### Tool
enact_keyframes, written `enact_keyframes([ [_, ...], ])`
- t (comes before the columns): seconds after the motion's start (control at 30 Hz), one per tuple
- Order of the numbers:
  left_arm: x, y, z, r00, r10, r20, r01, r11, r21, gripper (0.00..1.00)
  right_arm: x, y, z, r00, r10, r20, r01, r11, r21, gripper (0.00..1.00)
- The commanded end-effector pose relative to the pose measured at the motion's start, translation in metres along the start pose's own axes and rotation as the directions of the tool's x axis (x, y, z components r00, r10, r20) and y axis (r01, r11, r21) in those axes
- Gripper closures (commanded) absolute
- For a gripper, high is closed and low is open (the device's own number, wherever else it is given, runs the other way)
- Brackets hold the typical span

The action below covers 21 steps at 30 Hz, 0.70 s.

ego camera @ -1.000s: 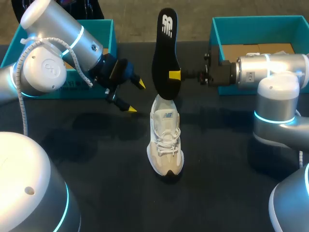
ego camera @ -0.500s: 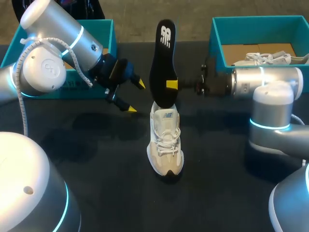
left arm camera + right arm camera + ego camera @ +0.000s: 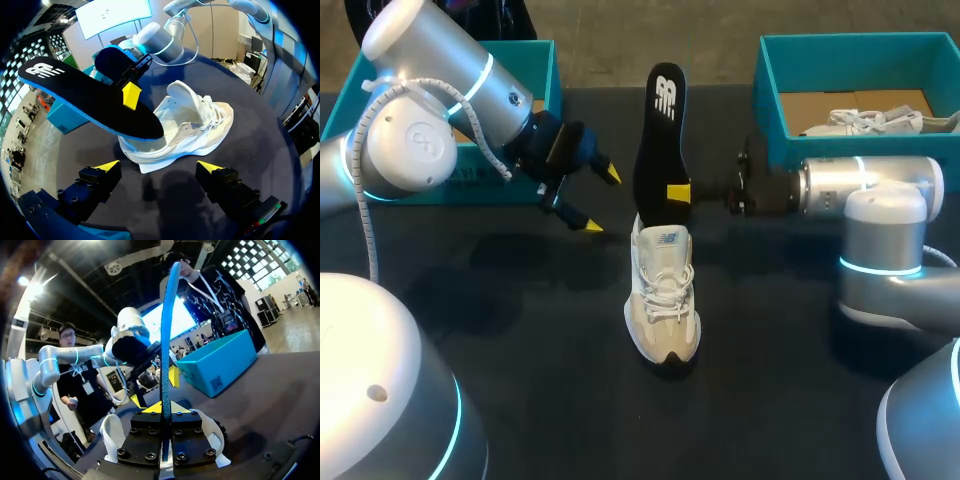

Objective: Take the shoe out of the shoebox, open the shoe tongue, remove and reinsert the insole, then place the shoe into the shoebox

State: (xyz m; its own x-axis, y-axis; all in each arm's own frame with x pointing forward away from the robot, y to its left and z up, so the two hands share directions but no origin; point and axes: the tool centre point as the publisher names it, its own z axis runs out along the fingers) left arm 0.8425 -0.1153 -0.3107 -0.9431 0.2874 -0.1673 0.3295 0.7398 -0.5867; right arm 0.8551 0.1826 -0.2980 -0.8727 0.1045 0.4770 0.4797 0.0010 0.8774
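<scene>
The shoe [image 3: 663, 295] stands mid-surface [image 3: 520, 380], toe toward 6 o'clock and heel toward 12, with the tongue lifted. It looks light, and its soft upper would likely dent under a pinch, so the firmer heel collar or the sole's sides seem the better hold. Nothing pins it down, so a push may slide it. Just over its heel the insole [image 3: 660, 140] stands nearly upright, lower end at the shoe's mouth; I cannot tell whether it has entered. The right gripper [image 3: 677, 192], coming in from 3 o'clock, is clamped on the insole's lower part, one finger on each face. The insole looks like thin foam, light and bendy. Held this low, its short free end should stay stiff enough to steer in, though it may buckle against the tongue. At 10 o'clock from the shoe the left gripper [image 3: 601, 201] hangs with fingers apart, holding nothing. Farther off, the right box [image 3: 840, 40] at 1 o'clock holds a second shoe [image 3: 865, 120], and the left box [image 3: 545, 60] lies at 11.
</scene>
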Motion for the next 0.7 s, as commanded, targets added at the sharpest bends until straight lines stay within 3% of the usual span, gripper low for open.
enact_keyframes([
  [0.03, 0.001, 0.000, 0.000, 1.000, 0.000, 0.000, 0.000, 1.000, -0.004, 0.00, -0.004, -0.002, 0.000, 1.000, 0.006, -0.014, -0.006, 1.000, 0.012, 1.00],
  [0.7, 0.001, 0.000, 0.000, 1.000, 0.000, 0.000, 0.000, 1.000, -0.004, 0.00, -0.004, -0.029, 0.005, 0.998, 0.052, -0.026, -0.052, 0.999, 0.006, 1.00],
])
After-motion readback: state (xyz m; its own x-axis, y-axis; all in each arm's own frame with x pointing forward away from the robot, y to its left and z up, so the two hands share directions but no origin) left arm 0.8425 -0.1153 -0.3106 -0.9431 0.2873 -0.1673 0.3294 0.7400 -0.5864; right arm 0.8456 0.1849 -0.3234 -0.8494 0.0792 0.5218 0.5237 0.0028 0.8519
